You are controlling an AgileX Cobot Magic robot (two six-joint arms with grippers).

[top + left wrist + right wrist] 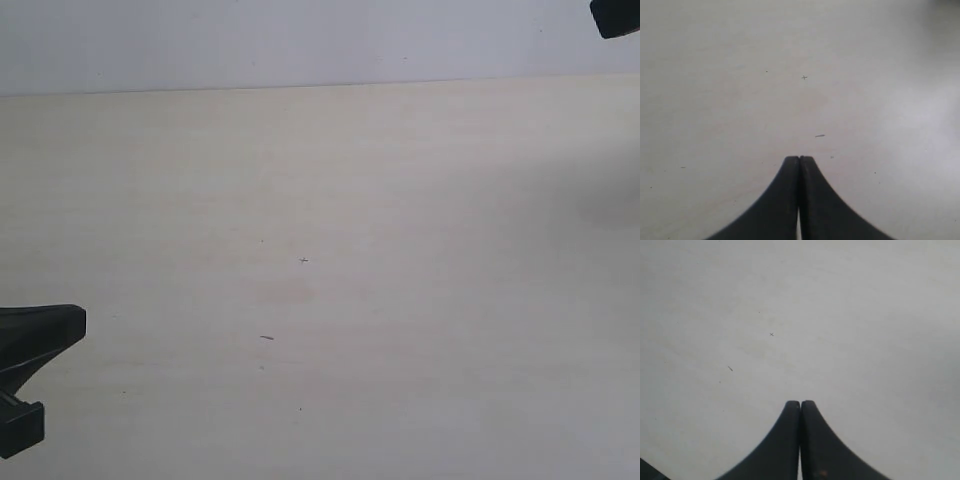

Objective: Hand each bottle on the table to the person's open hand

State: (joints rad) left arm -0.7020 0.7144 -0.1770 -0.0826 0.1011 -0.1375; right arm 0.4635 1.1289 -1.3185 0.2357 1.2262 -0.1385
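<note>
Beige table (420, 200) shows no bottles in any view; open hand also unseen. Left gripper (799, 160), by near-left edge, and right gripper (800, 404): fingertips pressed together, holding nothing. Presumably idle, handovers likely finished.

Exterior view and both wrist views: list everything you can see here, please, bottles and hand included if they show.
table: one, pale beige, fills most of every view
dark specks: a few, among them a tiny cross and a short dash, mid-table
wall: one, pale grey-white band along the top of the exterior view
black shape: one, top right corner of the exterior view, cut off; cannot tell what it is
bottles: none in any view
person's open hand: none in any view
left gripper: one, black, jaws shut on nothing; also at the lower left edge of the exterior view
right gripper: one, black, jaws shut on nothing
</note>
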